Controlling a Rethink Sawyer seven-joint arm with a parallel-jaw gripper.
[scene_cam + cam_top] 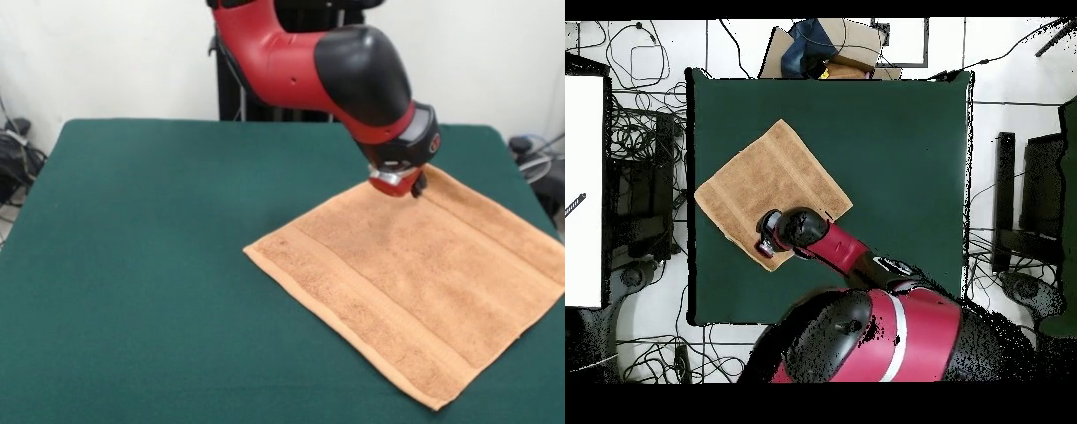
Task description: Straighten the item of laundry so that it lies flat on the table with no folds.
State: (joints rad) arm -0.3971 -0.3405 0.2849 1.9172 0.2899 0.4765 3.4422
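The table [132, 265] surface is open felt across most of its area. The sole item on it is the flat towel [415, 283], lying toward one side edge. The arm [327, 62] extends over the towel's robot-side corner, and the gripper [397, 181] blocks access to it from above.

Tool [403, 183] fingers hidden under wrist; towel [424, 274] corner cut off at right.

Bright, even indoor light falls on the table [132, 265]. The arm [335, 66] shows a soft sheen and casts a faint shadow just beneath itself. The front view is slightly soft throughout.
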